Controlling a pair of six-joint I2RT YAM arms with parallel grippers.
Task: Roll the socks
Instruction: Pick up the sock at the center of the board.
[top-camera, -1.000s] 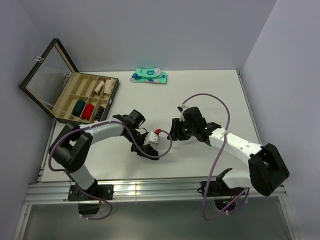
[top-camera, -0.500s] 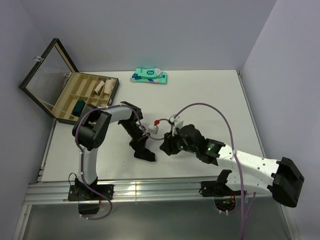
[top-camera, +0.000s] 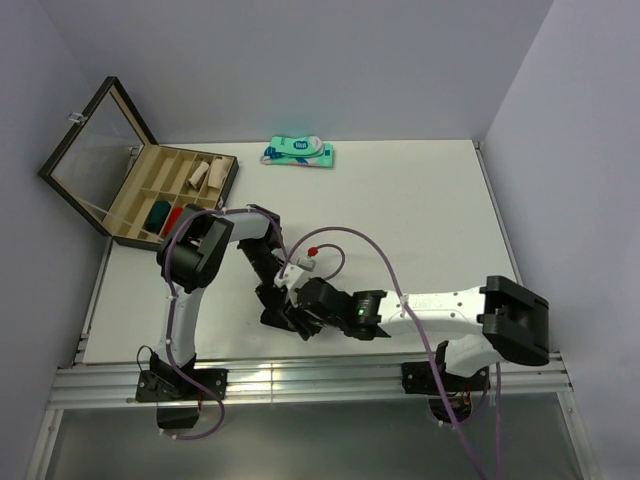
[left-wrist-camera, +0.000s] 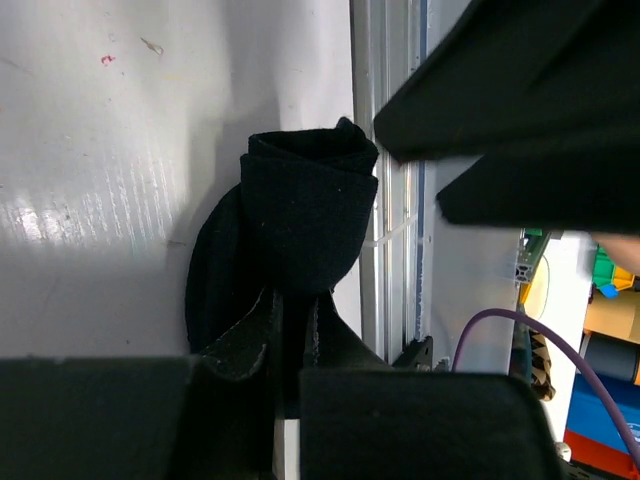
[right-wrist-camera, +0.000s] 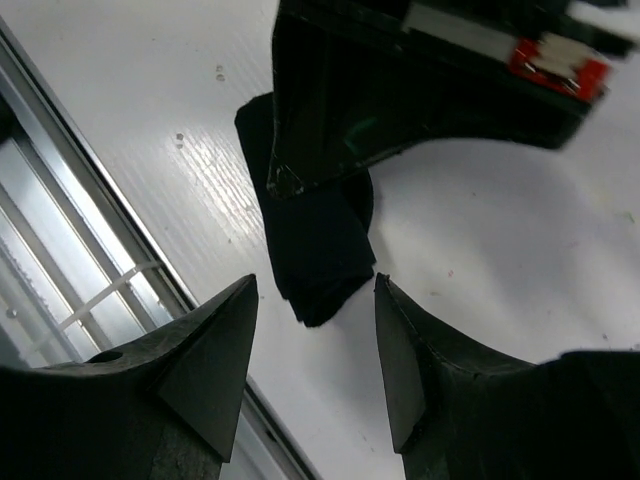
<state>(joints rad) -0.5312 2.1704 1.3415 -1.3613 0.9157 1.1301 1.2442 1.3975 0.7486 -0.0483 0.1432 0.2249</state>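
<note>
The left gripper (left-wrist-camera: 290, 335) was clamped on the socks (left-wrist-camera: 300, 230), a dark folded bundle lying just beside the rail (right-wrist-camera: 80, 210). The right gripper (right-wrist-camera: 312, 295), also by the rail, had its fingers apart near the bundle's free end.

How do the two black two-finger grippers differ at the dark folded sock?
The left gripper is shut, pinching the dark folded sock; the right gripper is open, holding nothing. The left gripper's fingers touch fabric; the right gripper's fingers flank the sock's free end with gaps either side. Both are black and aimed at the same sock.
</note>
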